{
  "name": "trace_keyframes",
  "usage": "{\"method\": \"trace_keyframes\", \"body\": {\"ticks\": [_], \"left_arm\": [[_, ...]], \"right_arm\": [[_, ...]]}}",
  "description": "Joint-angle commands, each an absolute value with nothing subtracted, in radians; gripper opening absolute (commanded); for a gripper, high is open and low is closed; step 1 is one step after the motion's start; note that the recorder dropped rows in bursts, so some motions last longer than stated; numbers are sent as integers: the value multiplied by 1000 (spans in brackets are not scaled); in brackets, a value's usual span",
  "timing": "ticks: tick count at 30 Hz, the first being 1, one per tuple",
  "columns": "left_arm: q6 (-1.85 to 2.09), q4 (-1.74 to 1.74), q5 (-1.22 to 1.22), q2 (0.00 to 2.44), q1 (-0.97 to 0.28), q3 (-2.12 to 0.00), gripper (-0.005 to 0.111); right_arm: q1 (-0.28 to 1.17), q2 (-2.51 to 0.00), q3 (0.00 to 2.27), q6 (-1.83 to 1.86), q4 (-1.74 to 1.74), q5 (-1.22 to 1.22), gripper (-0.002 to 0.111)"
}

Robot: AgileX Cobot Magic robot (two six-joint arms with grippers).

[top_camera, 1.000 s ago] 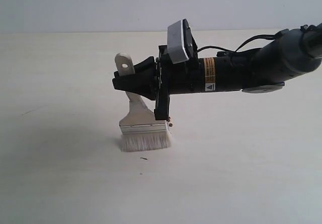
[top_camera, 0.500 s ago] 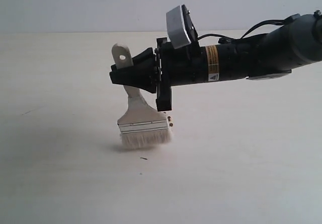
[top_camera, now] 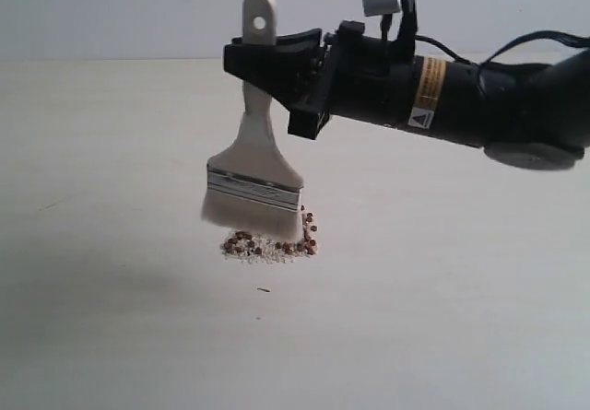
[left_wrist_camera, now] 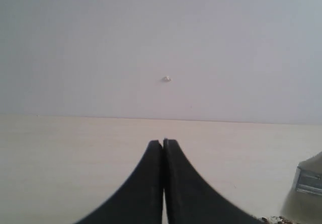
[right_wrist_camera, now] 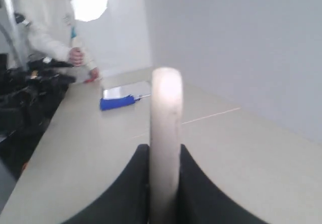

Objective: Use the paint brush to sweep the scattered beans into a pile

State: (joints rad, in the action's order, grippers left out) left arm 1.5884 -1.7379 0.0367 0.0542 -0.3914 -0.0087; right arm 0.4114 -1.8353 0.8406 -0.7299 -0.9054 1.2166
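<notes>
Pale tabletop (top_camera: 111, 336) under a plain wall, and the right gripper (top_camera: 241, 64) clamps the paint brush (top_camera: 253, 152) by its wooden handle, bristles down, hanging just over the pile (top_camera: 269, 246) of beans (top_camera: 241, 238) and whitish grains, while the left gripper (left_wrist_camera: 163, 142) sits pinched together, holding nothing.

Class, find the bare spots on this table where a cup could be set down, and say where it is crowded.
In the exterior view the table is bare left of the pile, on its near side bar one dark speck, and on the right below the arm. Crowded: the middle, where the brush hangs right by the pile.
</notes>
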Motion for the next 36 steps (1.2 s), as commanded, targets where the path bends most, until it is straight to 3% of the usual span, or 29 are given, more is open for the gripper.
{"method": "trace_keyframes", "body": {"ticks": [1,6,15,19,29,36], "left_arm": [[1593,-1744,39,46,-390,-6,0],[1593,-1744,39,46,-390,-6,0],[1593,-1744,39,46,-390,-6,0],[1593,-1744,39,46,-390,-6,0],[1593,-1744,39,46,-390,-6,0],[1593,-1744,39,46,-390,-6,0]], "right_arm": [[415,-1793,699,-614,-549,1221,0],[478,-1787,648,-562,-364,1204,0],[490,-1782,648,-827,-345,1221,0],[515,-1782,648,-753,-354,1221,0],[855,-1782,663,-224,494,1105,0],[1051,-1785,820,155,773,1099,0]]}}
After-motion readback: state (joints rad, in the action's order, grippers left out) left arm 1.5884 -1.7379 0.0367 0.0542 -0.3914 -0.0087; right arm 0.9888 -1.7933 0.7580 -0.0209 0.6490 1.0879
